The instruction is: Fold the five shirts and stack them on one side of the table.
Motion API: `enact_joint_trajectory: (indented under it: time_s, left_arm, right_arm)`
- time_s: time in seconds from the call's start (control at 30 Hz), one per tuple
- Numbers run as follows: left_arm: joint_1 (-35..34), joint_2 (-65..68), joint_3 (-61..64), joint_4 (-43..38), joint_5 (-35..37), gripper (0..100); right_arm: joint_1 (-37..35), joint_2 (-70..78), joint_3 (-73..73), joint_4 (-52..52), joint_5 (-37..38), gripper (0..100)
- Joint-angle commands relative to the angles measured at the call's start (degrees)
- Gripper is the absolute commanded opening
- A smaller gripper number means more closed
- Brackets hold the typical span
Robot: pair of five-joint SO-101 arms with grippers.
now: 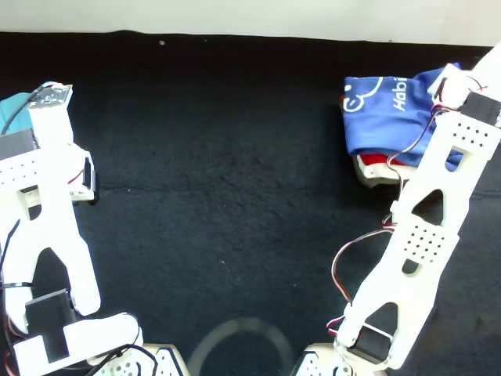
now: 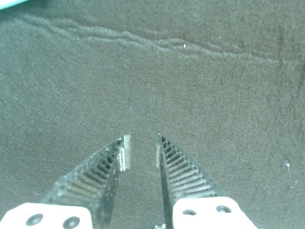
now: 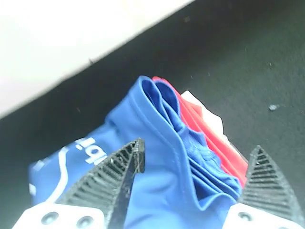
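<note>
At the table's left edge lay a piece of teal fabric [image 1: 11,111], partly under the left arm. The left gripper [image 2: 141,150] hung over the black table cover [image 1: 235,157], its jaws slightly apart with nothing between them. Toward the far right corner sat a stack of folded shirts: a blue shirt [image 1: 383,110] on top, a red shirt [image 1: 376,160] and a white shirt [image 1: 372,175] beneath. The right gripper [image 3: 198,148] was spread wide just above the blue shirt's folded edge.

Bright even light, white arms [image 1: 423,235] glaring, dark table [image 1: 235,157] matte, shadows faint
</note>
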Motion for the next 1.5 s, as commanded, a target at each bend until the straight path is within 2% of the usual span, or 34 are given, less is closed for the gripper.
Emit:
enact_joint_trajectory:
  time_s: [0.0,0.13,0.17,0.3,0.37,0.5,0.77,1.1,1.27,1.47]
  left_arm:
    - [-0.6,-2.2,-2.1,-0.6,-0.4,11]
    - [-0.6,-2.2,-2.1,-0.6,-0.4,11]
    - [-0.6,-2.2,-2.1,-0.6,-0.4,11]
    - [-0.5,-2.2,-2.1,-0.6,-0.4,11]
    - [-0.4,-2.2,-2.1,-0.6,-0.4,11]
    - [-0.4,-2.2,-2.1,-0.6,-0.4,11]
    - [-0.3,-2.1,-2.1,-0.6,-0.4,11]
    - [-0.2,-2.1,-2.0,-0.6,-0.4,11]
    - [-0.2,-2.1,-2.0,-0.3,-0.4,11]
    - [-0.2,-2.1,-2.0,-0.3,-0.4,11]
  right_arm:
    - [-2.2,-3.2,-6.1,0.4,-0.8,29.7]
    - [-5.5,-3.2,-11.6,4.1,3.1,28.8]
    - [-6.5,-3.2,-12.7,5.8,4.4,25.7]
    - [-10.0,-2.5,-13.8,9.5,11.9,0.0]
    - [-10.1,-1.9,-12.6,12.0,14.3,2.8]
    - [-7.8,2.5,-11.0,10.7,14.3,0.6]
    - [0.6,13.9,-11.1,-11.8,14.3,0.6]
    - [4.4,24.1,-10.9,-23.1,14.4,0.6]
    - [5.1,24.4,-11.4,-23.5,14.3,0.9]
    - [2.7,16.4,-11.4,-18.8,13.5,0.9]
